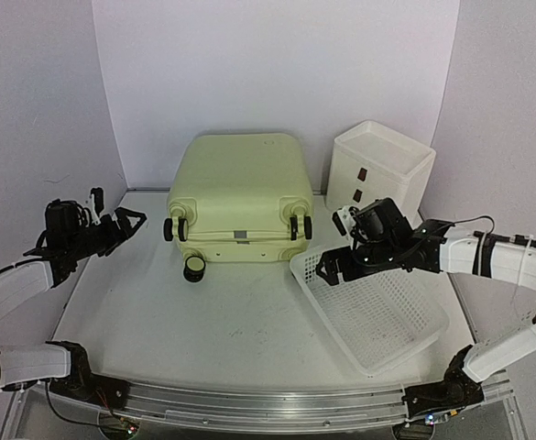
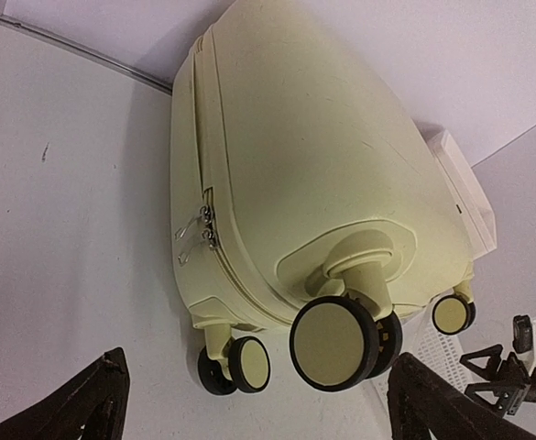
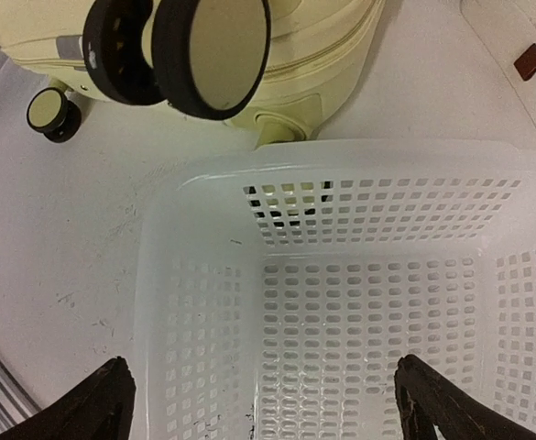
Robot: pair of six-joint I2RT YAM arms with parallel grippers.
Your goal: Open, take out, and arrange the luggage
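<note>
My left gripper [image 1: 125, 223] and right gripper [image 1: 327, 268] gaped wide, empty. The shut suitcase [image 1: 238, 183] ahead of the left hid its far side; the mesh basket [image 3: 203, 183] beneath the right was cropped.

A white rectangular plastic mesh basket [image 1: 377, 312] sits on the white worktop [image 1: 158, 312], turned so its long sides run at a slant. Its floor and walls are pierced with rows of small slots, seen close in the right wrist view [image 3: 359, 302]. Behind the basket, towards the pale back wall [image 1: 277, 64], stands a white square-sided drawer box [image 1: 382, 170] with small dark red handles [image 1: 361, 173] on its front. In front of the basket, a ribbed aluminium rail [image 1: 277, 403] runs along the worktop's near edge.
</note>
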